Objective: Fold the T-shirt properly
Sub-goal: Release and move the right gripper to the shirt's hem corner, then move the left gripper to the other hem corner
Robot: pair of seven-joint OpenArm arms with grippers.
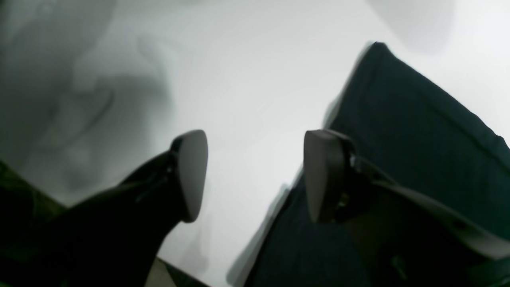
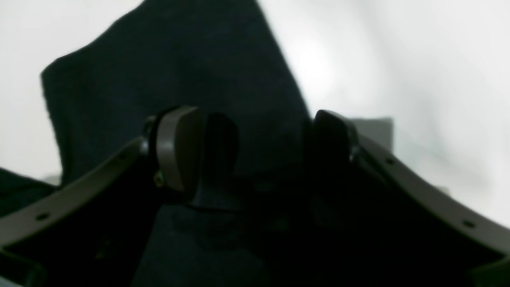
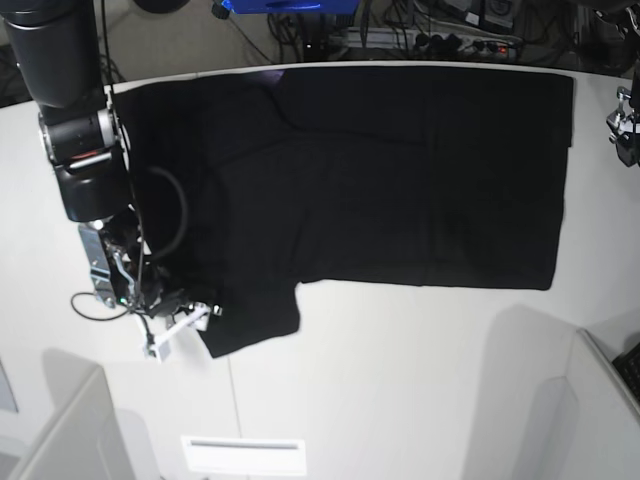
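Note:
The black T-shirt (image 3: 400, 170) lies spread flat on the white table (image 3: 400, 380), plain side up, with one sleeve reaching toward the near left. My right gripper (image 3: 195, 318) sits at that sleeve's edge. In the right wrist view its jaws (image 2: 255, 147) stand apart over the dark cloth (image 2: 179, 59), which lies flat beneath them. My left gripper (image 1: 255, 175) is open above bare table, with nothing between its fingers. The shirt's edge (image 1: 418, 131) runs under its right finger. In the base view only a bit of that arm (image 3: 625, 125) shows at the right edge.
Cables and equipment (image 3: 440, 35) crowd the floor beyond the table's far edge. A white panel (image 3: 60, 430) stands at the near left and another (image 3: 605, 400) at the near right. A small white label plate (image 3: 243, 443) lies at the table's front edge.

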